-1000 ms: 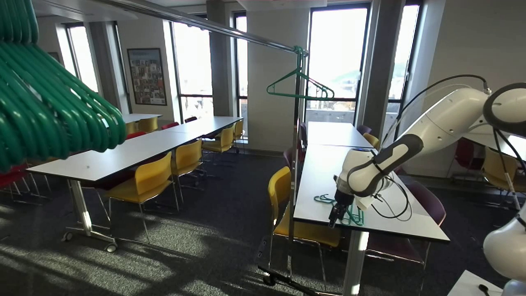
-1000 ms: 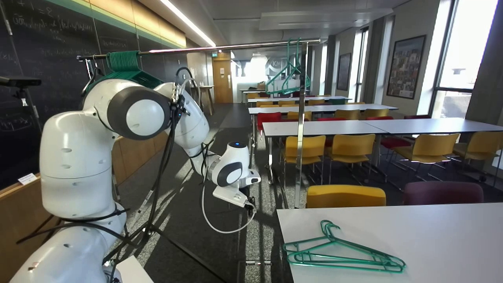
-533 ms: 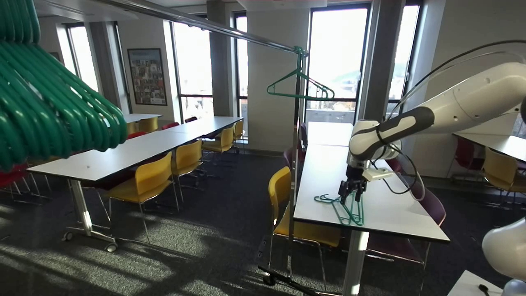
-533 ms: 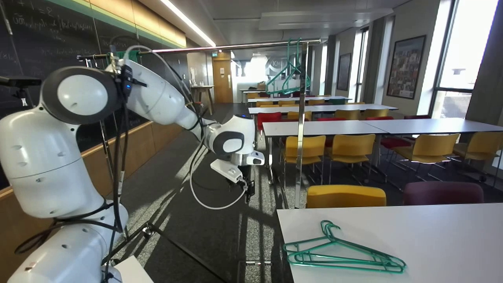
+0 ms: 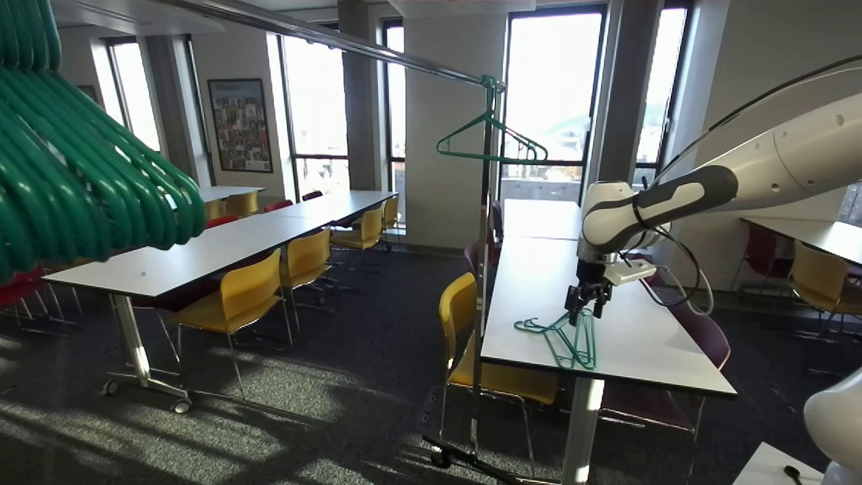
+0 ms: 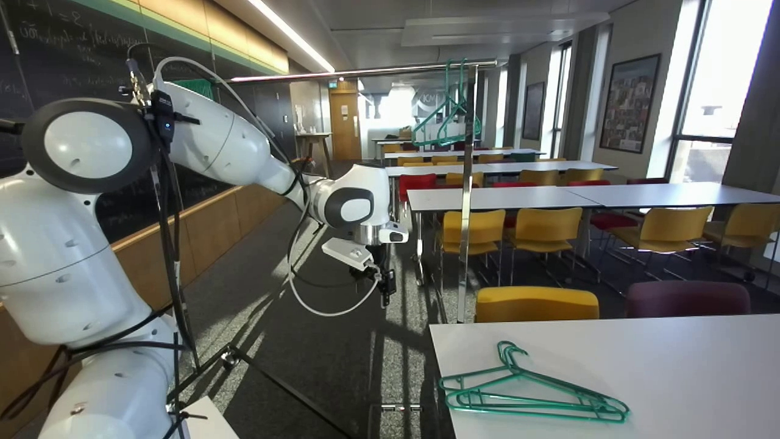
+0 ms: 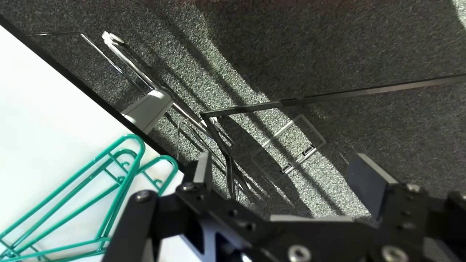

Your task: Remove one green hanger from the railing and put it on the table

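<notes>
Green hangers [image 6: 551, 381] lie by a corner of the table [image 6: 707, 378]; hooks toward one long edge, long axes roughly along it. Gripper [image 7: 285, 175] released, jaws wide apart.

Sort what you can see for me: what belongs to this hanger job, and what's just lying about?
Likely the job: green hangers on the railing, the white table beside it, more hangers lying there, gripper.

Just around: yellow chairs, purple chair, framed picture, blackboard, other tables.
</notes>
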Controlling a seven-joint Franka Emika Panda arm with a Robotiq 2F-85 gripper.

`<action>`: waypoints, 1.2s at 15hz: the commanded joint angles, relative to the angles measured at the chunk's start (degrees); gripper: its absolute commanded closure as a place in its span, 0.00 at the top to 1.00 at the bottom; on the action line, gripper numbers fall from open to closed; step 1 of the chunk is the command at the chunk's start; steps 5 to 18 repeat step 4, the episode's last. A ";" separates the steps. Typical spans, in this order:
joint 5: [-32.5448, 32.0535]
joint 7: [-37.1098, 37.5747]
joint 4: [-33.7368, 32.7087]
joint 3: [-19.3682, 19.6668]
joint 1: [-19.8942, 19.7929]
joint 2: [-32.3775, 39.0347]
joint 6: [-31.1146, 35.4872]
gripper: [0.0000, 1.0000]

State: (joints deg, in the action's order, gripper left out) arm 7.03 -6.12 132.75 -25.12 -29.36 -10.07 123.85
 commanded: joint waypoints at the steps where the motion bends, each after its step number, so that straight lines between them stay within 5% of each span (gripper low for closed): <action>1: -2.26 1.69 -0.06 10.16 10.41 1.31 0.16 1.00; 18: -2.22 1.64 -0.12 10.34 10.38 1.48 0.16 1.00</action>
